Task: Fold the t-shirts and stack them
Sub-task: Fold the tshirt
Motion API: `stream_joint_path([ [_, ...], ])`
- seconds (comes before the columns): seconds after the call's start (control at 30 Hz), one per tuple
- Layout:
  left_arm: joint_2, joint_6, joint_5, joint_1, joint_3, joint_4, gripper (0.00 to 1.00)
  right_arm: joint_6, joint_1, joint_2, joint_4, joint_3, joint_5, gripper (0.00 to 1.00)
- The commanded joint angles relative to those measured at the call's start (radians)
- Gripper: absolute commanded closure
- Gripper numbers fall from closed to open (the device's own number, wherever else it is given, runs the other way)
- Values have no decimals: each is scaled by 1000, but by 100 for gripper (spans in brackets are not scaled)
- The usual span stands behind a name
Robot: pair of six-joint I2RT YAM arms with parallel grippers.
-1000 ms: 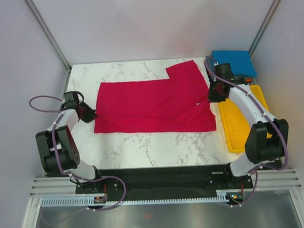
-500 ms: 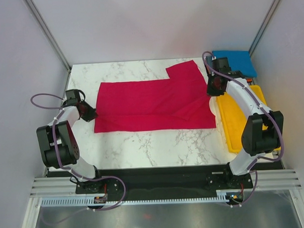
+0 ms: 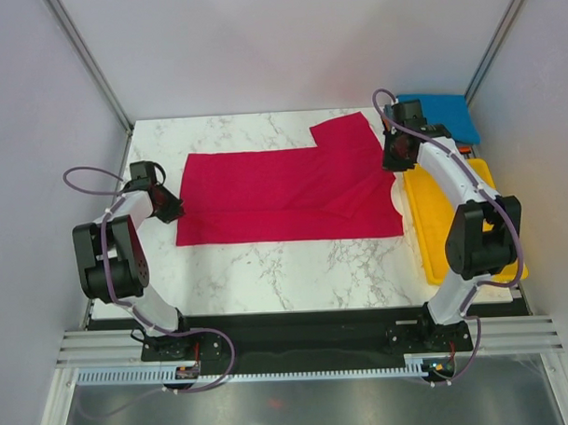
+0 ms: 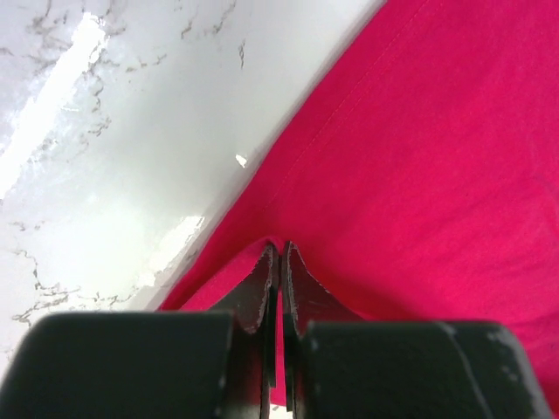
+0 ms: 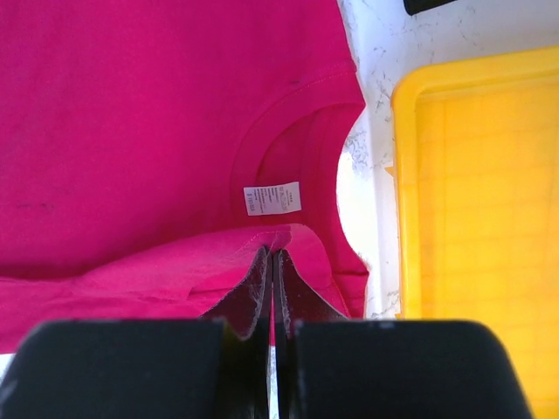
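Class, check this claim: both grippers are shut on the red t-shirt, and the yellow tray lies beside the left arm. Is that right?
Not quite. The yellow tray lies beside the right arm, as the top external view shows. The left gripper and right gripper are indeed shut on the red t-shirt.

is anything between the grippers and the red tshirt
Nothing visible does. The left gripper is shut on the red t-shirt at its hem edge; the right gripper is shut on a raised fold by its collar.
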Motion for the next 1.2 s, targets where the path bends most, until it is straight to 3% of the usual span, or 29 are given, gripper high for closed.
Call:
stream_joint_path([
  [0.0, 18, 31, -43, -3, 59, -4, 98, -17, 1, 26, 18, 37, 16, 100],
  [0.17, 35, 37, -54, -3, 94, -47, 97, -8, 2, 73, 27, 67, 14, 94],
  [0.37, 23, 129, -137, -6, 151, -149, 64, 26, 9, 146, 21, 167, -6, 72],
  [0.53, -35, 180, -206, -6, 153, -187, 59, 73, 56, 101, -5, 179, 22, 66],
  [0.6, -60, 178, -131, -10, 131, -179, 59, 110, 73, 69, -11, 112, 28, 66],
  [0.77, -58, 166, 67, -55, 62, -122, 57, 161, 133, -40, 15, -98, -1, 78],
  [1.03, 24, 100, 14, -111, -13, -116, 57, 211, 160, -149, 133, -425, 46, 87],
  [1.17, -6, 68, -92, -111, -51, -122, 57, 227, 160, -154, 188, -551, 114, 87],
])
